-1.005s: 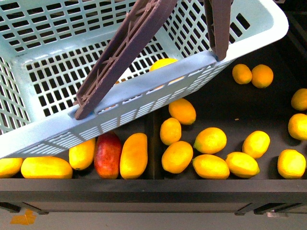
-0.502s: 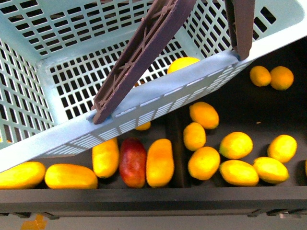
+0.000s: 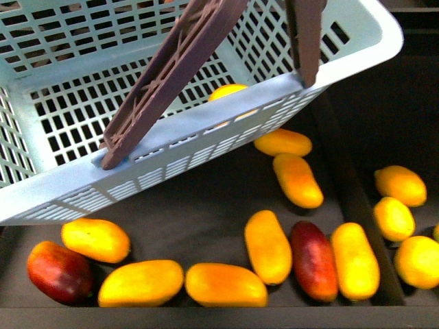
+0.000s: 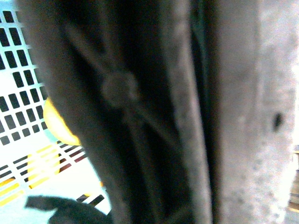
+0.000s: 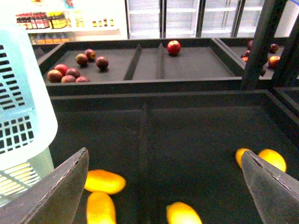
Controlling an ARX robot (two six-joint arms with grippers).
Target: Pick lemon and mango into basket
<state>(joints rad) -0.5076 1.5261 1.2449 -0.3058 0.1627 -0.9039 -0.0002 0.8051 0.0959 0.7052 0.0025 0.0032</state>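
The teal basket (image 3: 206,133) hangs tilted over the fruit bin and fills the upper left of the front view. My left gripper is shut on its brown handle (image 4: 140,116), which fills the blurred left wrist view. A small yellow fruit (image 3: 228,92) lies inside the basket by the near wall; it also shows in the left wrist view (image 4: 58,125). Yellow-orange mangoes (image 3: 297,179) lie in the bin below. Lemons (image 3: 394,218) lie in the compartment to the right. My right gripper (image 5: 168,186) is open and empty above the bin, with blurred yellow fruits (image 5: 105,181) below it.
Two red-blushed mangoes (image 3: 313,259) lie among the yellow ones. A dark divider (image 3: 357,199) separates the mangoes from the lemons. The bin's front wall (image 3: 219,319) runs along the bottom. In the right wrist view a farther bin holds red fruit (image 5: 70,72).
The basket has moved to the left along the bin with the front view, so the mango compartment now lies below it. The basket stays held, with the yellow fruit still in it.
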